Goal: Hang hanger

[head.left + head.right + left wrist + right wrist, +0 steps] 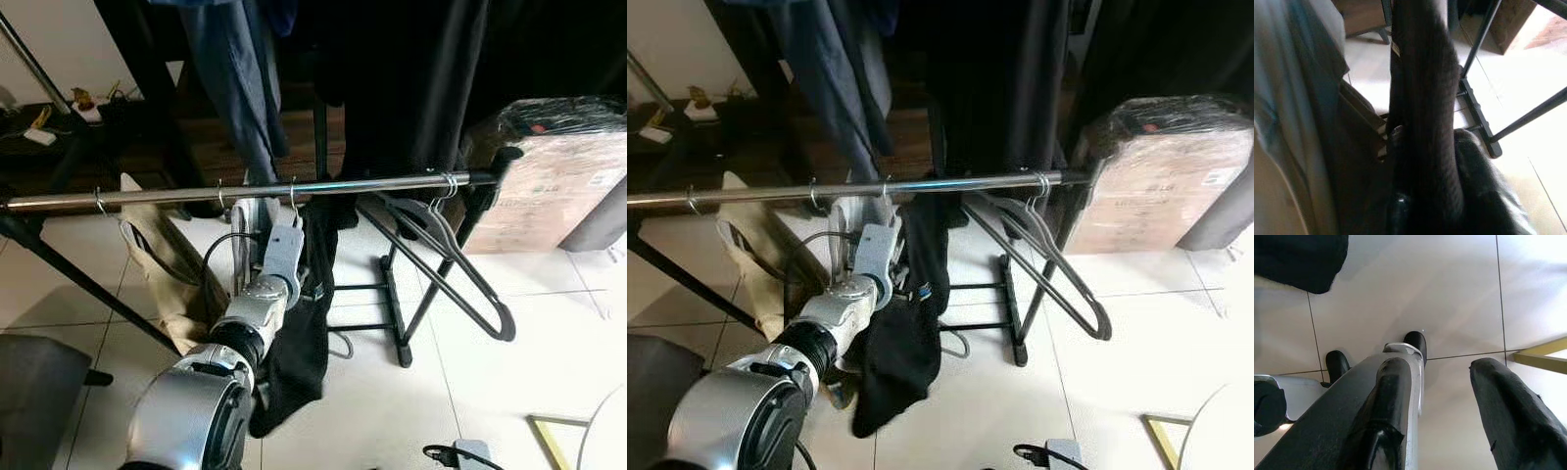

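Observation:
A chrome rail [392, 183] crosses the view at chest height. A hanger's metal hook [293, 199] sits over it near the middle, and a black garment [299, 343] droops from that hanger toward the floor. My left arm reaches up under the rail, and my left gripper [294, 233] is just below the hook, open, with its fingers on either side of the black garment [1422, 98]. Dark cloth hides most of the fingers [1396, 134]. My right gripper [1449, 396] hangs low over the floor tiles, open and holding nothing.
A beige garment [162, 274] hangs at the rail's left, and empty grey hangers [460, 269] at its right end. The rack's black legs [397, 313] stand on white tiles. A wrapped cardboard box [558, 186] is at the right, and a cable [446, 453] lies on the floor.

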Robot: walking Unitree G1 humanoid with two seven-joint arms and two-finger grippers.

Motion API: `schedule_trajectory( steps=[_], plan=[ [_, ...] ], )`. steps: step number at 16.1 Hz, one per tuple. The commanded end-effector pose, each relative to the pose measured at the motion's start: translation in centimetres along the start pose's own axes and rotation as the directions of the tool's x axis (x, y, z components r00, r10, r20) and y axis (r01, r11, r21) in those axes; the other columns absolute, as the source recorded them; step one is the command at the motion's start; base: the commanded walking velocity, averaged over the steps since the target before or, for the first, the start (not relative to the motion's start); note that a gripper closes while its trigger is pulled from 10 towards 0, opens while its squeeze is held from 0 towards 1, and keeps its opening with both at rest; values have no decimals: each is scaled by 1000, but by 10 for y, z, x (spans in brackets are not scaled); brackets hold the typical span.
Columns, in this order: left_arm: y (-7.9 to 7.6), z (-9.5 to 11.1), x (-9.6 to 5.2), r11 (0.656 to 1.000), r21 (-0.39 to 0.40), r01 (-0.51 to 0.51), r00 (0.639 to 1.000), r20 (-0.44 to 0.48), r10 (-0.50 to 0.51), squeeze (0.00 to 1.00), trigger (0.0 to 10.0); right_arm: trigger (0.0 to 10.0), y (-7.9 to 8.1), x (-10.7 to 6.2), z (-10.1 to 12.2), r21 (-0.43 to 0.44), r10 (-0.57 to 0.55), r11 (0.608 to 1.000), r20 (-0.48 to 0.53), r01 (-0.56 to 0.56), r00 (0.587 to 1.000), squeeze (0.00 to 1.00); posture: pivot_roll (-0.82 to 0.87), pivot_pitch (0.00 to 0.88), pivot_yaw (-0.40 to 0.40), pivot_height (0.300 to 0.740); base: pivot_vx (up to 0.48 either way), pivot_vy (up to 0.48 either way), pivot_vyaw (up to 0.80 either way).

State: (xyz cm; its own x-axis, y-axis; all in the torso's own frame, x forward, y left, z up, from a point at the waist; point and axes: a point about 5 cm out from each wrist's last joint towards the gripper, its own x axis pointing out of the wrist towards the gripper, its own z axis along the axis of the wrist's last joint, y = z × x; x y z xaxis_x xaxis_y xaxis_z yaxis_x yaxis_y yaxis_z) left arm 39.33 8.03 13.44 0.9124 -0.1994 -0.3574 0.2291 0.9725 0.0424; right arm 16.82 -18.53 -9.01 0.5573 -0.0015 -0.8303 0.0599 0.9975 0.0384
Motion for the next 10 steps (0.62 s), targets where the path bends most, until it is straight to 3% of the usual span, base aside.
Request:
schedule_trajectory(
  steps=[1,4,5,7,8,9,10],
  plan=[
    [-1,-2,0,1000,-10,14,1000,-6,-14,1000,10000,10000,3,-10,-52,9,4,1000,-196,-2,981,0,-213,262,50,740,0,0,0],
    [5,10,-6,999,50,-5,993,119,-1,1000,10000,10000,5,-9,-46,22,3,1000,-179,1,984,0,-192,230,58,740,0,0,0],
    [6,9,-12,997,79,1,987,163,-14,1000,10000,10000,5,-8,-44,18,3,1000,-176,0,984,0,-181,216,61,740,0,0,0],
    [4,6,-22,998,62,32,978,205,-44,1000,10000,10000,5,-7,-42,17,5,1000,-173,-2,985,0,-174,205,63,740,0,0,0],
    [3,-1,-38,994,95,53,963,260,-76,996,10000,10000,5,-6,-39,15,5,1000,-169,-3,986,0,-158,173,68,740,0,0,0],
    [3,-12,-63,986,141,87,937,325,-130,0,10000,10000,6,-5,-36,14,5,1000,-162,-3,987,0,-149,155,69,740,0,0,0],
    [6,-17,-78,985,153,81,927,351,-131,0,10000,10000,5,-5,-34,16,5,1000,-156,-3,988,0,-138,142,70,740,0,0,0]
  ],
)
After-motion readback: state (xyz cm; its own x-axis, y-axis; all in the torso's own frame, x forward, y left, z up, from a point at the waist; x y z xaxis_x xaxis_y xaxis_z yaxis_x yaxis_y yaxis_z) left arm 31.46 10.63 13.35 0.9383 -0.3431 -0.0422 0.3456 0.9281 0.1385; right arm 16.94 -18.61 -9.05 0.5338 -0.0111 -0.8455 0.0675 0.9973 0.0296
